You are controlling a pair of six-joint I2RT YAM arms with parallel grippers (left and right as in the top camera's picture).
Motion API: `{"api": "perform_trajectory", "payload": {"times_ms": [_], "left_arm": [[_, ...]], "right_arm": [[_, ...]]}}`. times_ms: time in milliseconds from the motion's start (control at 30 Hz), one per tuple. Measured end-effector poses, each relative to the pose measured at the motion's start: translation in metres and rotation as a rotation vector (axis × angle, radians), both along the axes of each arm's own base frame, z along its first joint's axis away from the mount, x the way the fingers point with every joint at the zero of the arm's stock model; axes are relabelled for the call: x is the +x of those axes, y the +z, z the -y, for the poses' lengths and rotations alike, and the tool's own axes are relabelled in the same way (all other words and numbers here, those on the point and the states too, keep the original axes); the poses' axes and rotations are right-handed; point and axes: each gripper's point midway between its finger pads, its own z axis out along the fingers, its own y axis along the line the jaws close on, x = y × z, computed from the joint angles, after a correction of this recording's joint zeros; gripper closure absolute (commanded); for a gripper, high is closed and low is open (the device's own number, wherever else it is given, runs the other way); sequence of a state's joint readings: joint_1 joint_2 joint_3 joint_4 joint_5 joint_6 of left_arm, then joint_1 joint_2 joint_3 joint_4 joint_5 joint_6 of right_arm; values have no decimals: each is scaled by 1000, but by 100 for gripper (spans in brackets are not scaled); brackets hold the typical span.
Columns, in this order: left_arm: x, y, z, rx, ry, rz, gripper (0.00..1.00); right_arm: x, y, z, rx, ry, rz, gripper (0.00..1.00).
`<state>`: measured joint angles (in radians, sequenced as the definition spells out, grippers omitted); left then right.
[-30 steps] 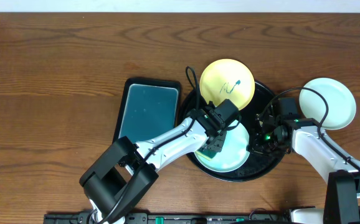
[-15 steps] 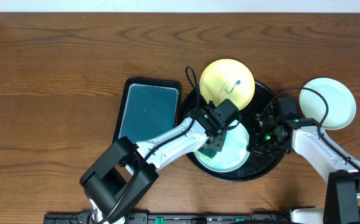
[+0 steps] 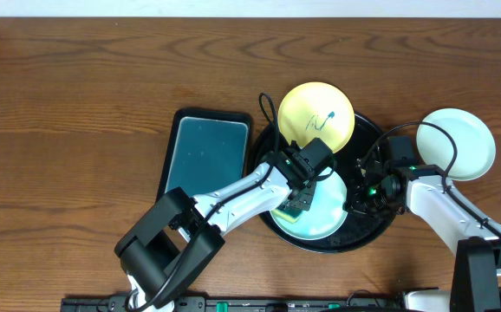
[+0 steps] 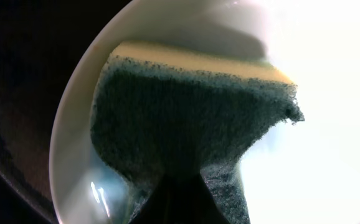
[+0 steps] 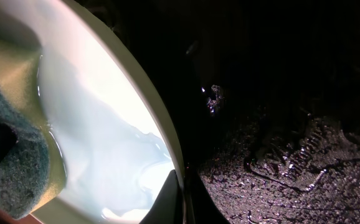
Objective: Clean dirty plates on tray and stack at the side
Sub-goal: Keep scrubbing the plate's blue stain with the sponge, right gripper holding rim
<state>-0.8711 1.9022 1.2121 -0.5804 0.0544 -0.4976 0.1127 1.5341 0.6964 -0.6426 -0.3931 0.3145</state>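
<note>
On the black tray [image 3: 367, 230], your left pincer [image 3: 296, 201] is clenched on the sponge [image 4: 180, 124], flat against the mint plate [image 3: 324, 215]. Your right pincer [image 3: 354, 195] is clenched at that plate's rim, and the yellow plate [image 3: 307, 117] overlaps the tray's far edge.

Brown wood-grain table [image 3: 77, 104], three things straight on it. Beneath both the left pincer [image 3: 294, 205] and the right pincer [image 3: 361, 192]: round glossy black tray [image 3: 367, 227], raised rim, flat on the wood. Just left of the left pincer, rectangular teal tray [image 3: 205, 156], close against the black rim (touching or not, hard to tell). Right of the right pincer, past the black rim, a pale mint-white plate [image 3: 457, 143], directly on the tabletop.
</note>
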Motion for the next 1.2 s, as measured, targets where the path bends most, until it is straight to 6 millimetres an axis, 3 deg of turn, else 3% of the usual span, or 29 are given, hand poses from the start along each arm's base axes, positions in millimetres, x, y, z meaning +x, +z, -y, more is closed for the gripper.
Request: {"api": "perform_trajectory", "payload": {"times_ms": [267, 633, 767, 800, 867, 933, 1000, 1200], "left_arm": [[-1, 2, -1, 3, 0, -2, 93], [-2, 38, 1, -60, -3, 37, 92], [-3, 39, 1, -65, -4, 35, 93], [-3, 39, 1, -65, -4, 34, 89], [-3, 39, 1, -65, -7, 33, 66], [-3, 39, 1, -66, -9, 32, 60], [-3, 39, 1, -65, -12, 32, 46], [-3, 39, 1, -66, -7, 32, 36]], "right_arm": [[0, 0, 0, 0, 0, 0, 99], [0, 0, 0, 0, 0, 0, 99], [0, 0, 0, 0, 0, 0, 99], [0, 0, 0, 0, 0, 0, 99], [0, 0, 0, 0, 0, 0, 99], [0, 0, 0, 0, 0, 0, 99], [0, 0, 0, 0, 0, 0, 99], [0, 0, 0, 0, 0, 0, 99]]}}
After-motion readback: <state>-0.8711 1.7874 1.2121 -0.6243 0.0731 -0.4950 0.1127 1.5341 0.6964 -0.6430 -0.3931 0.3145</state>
